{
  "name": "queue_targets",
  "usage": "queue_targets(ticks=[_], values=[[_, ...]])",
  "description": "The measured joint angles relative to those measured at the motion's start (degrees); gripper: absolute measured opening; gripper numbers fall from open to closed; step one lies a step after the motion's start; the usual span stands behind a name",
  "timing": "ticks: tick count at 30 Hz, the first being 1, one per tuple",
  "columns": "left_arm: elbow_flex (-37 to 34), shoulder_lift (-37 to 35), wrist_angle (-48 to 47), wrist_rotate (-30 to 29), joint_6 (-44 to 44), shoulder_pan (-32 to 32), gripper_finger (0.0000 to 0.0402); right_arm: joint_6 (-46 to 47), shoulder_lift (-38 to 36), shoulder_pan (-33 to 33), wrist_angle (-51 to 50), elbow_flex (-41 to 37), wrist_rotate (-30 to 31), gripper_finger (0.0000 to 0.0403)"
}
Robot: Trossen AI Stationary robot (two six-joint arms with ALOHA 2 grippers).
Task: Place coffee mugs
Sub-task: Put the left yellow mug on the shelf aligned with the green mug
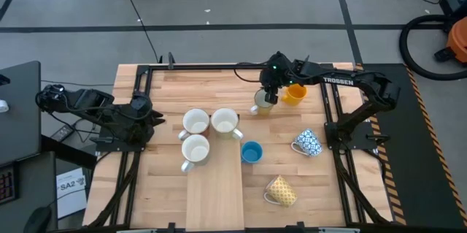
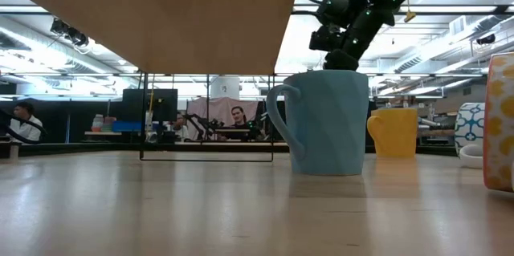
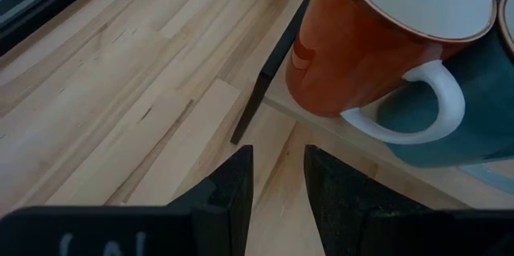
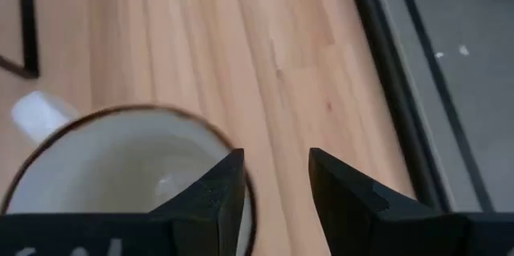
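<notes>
Right wrist view: right hand point(image 4: 273, 188) seemingly astride cream mug's point(image 4: 120, 164) rim.

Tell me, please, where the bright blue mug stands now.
In the high view the bright blue mug stands upright near the table's middle, below the white mug and left of the blue-and-white patterned mug.

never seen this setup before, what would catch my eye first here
Most striking is the right gripper at the far side of the table, poised over a cream mug with one finger inside the rim, beside an orange-yellow mug. Next comes the cluster of three white mugs mid-table, with a bright blue mug just to their right. The left gripper waits at the left edge.
</notes>
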Motion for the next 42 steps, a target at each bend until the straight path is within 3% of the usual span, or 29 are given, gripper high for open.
queue_targets(ticks=[4, 10, 19, 32, 37, 42], values=[[0.0, 0.0, 0.0, 0.0, 0.0, 0.0, 0.0119, 0.0, 0.0, 0.4, 3.8, 0.1, 0.1, 0.0145], [0.0, 0.0, 0.0, 0.0, 0.0, 0.0, 0.0119, 2.8, 0.0, 2.0, 0.5, 5.7, 1.5, 0.0145], [0.0, 0.0, 0.0, 0.0, 0.0, 0.0, 0.0119, 29.3, -0.1, 4.3, -14.5, 16.9, 2.7, 0.0145], [0.0, 0.0, 0.0, 0.0, 0.0, 0.0, 0.0119, 64.1, -0.1, 4.5, -39.4, 17.9, 2.5, 0.0144], [0.0, 0.0, 0.0, 0.0, 0.0, 0.0, 0.0119, 69.0, 0.0, 4.5, -42.0, 16.9, 2.5, 0.0144], [0.0, 0.0, 0.0, 0.0, 0.0, 0.0, 0.0119, 70.7, 0.0, 4.6, -38.3, 14.9, 2.4, 0.0144]])
